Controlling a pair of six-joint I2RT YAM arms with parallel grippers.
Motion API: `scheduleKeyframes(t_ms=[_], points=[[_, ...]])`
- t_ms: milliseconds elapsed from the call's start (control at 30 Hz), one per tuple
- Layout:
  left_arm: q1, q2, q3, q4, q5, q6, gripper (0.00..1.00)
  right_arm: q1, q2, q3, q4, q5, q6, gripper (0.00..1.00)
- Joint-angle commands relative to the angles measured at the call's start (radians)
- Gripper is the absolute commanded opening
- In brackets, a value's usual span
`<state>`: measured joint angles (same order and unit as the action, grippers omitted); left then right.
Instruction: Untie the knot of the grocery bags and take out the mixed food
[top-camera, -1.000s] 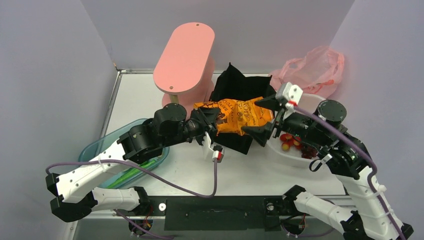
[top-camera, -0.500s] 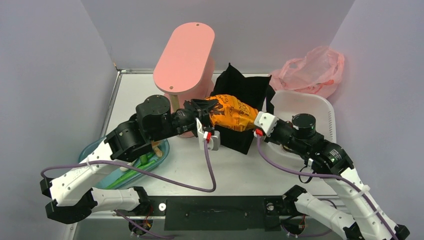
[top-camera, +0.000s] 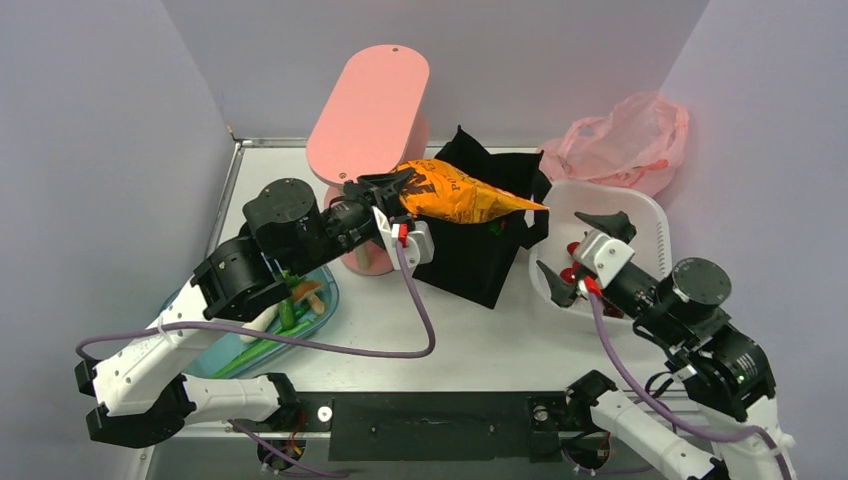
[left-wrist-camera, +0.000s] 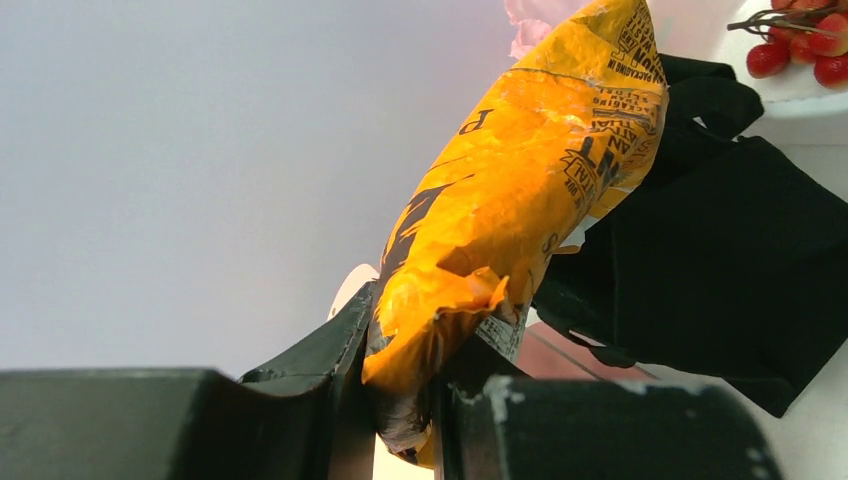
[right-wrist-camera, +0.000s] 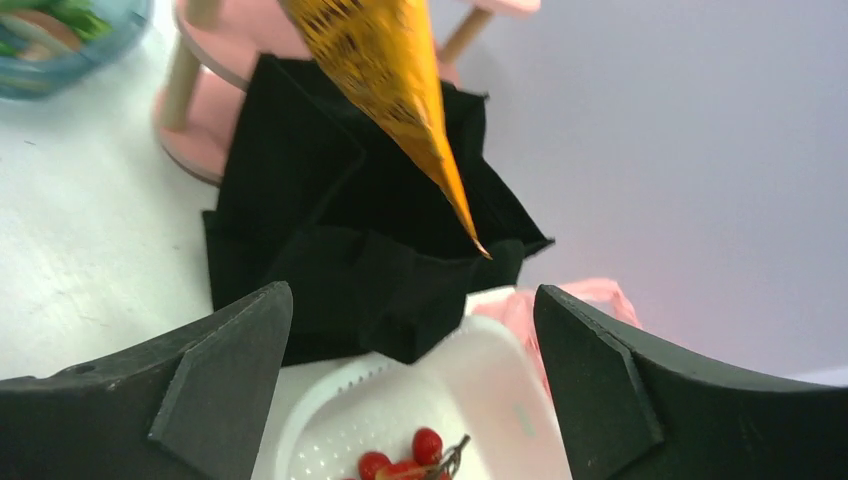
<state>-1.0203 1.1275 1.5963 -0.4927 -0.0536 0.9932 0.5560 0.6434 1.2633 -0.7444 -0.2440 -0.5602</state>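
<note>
Your slumped black fabric tote (top-camera: 480, 255) sits mid-desk toward the far edge. Over it your left gripper (top-camera: 392, 192) pinches one end of the crinkled orange snack packet (top-camera: 455, 198), long axis running left to right, tapered tip toward the white basket (top-camera: 655, 215). There your right gripper (top-camera: 580, 252) hangs spread wide, holding nothing

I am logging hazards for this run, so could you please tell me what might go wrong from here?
The left gripper pinches the crinkled orange snack packet only at one crumpled end, so it may slip and fall onto the boxy black fabric tote below. That gripper also sits close beside the oval pink stool, so a swing could knock it.
</note>
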Motion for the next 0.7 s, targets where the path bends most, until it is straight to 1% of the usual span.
scheduleKeyframes(t_ms=[0,67,167,267,367,400,467,500,533,567,600,633,667], points=[[-0.027,0.020,0.076,0.106,-0.047,-0.045,0.00,0.012,0.024,0.070,0.026,-0.202,0.063,0.87],[-0.042,0.030,0.085,0.103,-0.044,-0.052,0.00,0.049,0.081,0.115,0.070,-0.198,0.084,0.87],[-0.065,0.041,0.089,0.104,-0.041,-0.052,0.00,0.213,0.178,0.165,0.125,-0.096,0.030,0.88],[-0.090,0.052,0.095,0.109,-0.037,-0.055,0.00,0.282,0.235,0.182,0.168,-0.041,-0.076,0.89],[-0.107,0.050,0.104,0.106,-0.037,-0.067,0.00,0.338,0.298,0.197,0.180,0.000,-0.139,0.89],[-0.111,0.042,0.104,0.097,-0.017,-0.073,0.00,0.346,0.304,0.187,0.207,0.046,-0.161,0.87],[-0.112,0.010,0.097,0.068,0.053,-0.090,0.00,0.359,0.316,0.164,0.252,0.117,-0.183,0.66],[-0.112,-0.005,0.083,0.052,0.102,-0.110,0.10,0.361,0.317,0.151,0.262,0.151,-0.206,0.46],[-0.112,-0.032,0.077,0.044,0.119,-0.141,0.21,0.361,0.311,0.146,0.277,0.162,-0.219,0.23],[-0.112,-0.040,0.075,0.017,0.123,-0.161,0.37,0.360,0.305,0.134,0.284,0.173,-0.241,0.11],[-0.111,-0.048,0.081,-0.004,0.114,-0.218,0.41,0.356,0.290,0.125,0.298,0.174,-0.249,0.01],[-0.105,-0.048,0.100,-0.053,0.078,-0.256,0.45,0.352,0.283,0.112,0.304,0.170,-0.258,0.00],[-0.095,-0.052,0.104,-0.070,0.051,-0.354,0.45,0.345,0.271,0.108,0.308,0.168,-0.257,0.00]])
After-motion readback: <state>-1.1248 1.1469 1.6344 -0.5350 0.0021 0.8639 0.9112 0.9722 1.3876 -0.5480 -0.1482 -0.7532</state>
